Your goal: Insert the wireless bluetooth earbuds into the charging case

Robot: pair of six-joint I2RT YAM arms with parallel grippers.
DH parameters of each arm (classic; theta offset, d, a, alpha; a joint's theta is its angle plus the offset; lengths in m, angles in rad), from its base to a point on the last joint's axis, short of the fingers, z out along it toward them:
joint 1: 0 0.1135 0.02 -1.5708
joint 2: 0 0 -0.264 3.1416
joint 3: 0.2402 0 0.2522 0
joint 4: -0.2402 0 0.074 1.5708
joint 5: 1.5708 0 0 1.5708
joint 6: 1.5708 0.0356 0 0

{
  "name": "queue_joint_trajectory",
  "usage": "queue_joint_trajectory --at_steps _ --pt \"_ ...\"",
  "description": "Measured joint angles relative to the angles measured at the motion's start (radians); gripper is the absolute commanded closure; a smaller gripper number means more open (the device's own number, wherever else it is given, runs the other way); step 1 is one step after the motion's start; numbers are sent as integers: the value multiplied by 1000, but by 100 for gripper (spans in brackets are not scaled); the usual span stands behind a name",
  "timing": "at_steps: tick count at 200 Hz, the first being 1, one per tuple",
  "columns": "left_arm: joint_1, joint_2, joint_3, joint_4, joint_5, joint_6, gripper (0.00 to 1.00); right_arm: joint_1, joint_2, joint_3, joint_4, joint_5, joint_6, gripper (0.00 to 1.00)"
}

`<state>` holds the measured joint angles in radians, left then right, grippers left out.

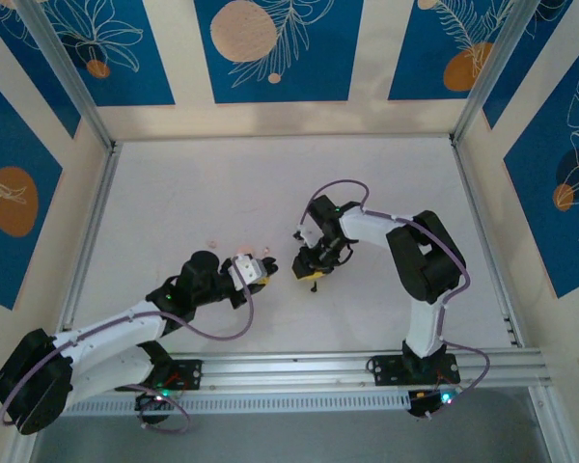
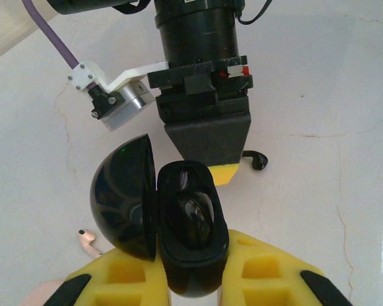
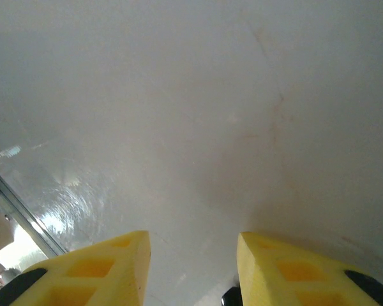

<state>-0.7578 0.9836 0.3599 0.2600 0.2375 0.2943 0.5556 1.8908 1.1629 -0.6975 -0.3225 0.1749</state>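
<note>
One of the wireless bluetooth earbuds (image 2: 255, 159) is out in the open, and the other is already seated. Biggest first. The white table (image 1: 193, 193) carries little beyond the two arms meeting near its middle. The left gripper (image 2: 185, 258) is clamped tight on the charging case (image 2: 188, 223), its yellow fingers squeezing the base from either side and presenting the mouth upward. The lid (image 2: 122, 197) is swung wide to one side, so opening is done. The well inside shows one glossy black earbud, and I judge the other slot empty.

The right gripper (image 3: 191, 239) has its jaws apart with bare table between them, gripping nothing. From the left wrist camera its tip hangs just past the case's far rim. The black earbud (image 2: 255, 159) lies on the table right beside that tip, apart from the case. A pale earbud (image 2: 86, 239) from another set sits on the other side, near the left finger and low beside the open lid.

Still to come are one pickup and one insertion. The black bud is tiny against those fat pads.
</note>
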Motion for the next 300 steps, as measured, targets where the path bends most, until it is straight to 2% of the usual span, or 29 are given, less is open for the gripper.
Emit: queue_joint_trajectory --at_steps 112,171,253,300 --pt "0 11 0 -2 -3 0 86 14 -109 -93 -120 68 1 60" --pt "0 10 0 -2 -3 -1 86 36 -171 34 -220 240 -28 61" --pt "0 -4 0 -10 -3 -1 86 117 18 114 -259 335 -110 61" --pt "0 -23 0 -14 -3 -1 86 132 58 139 -276 360 -134 66"
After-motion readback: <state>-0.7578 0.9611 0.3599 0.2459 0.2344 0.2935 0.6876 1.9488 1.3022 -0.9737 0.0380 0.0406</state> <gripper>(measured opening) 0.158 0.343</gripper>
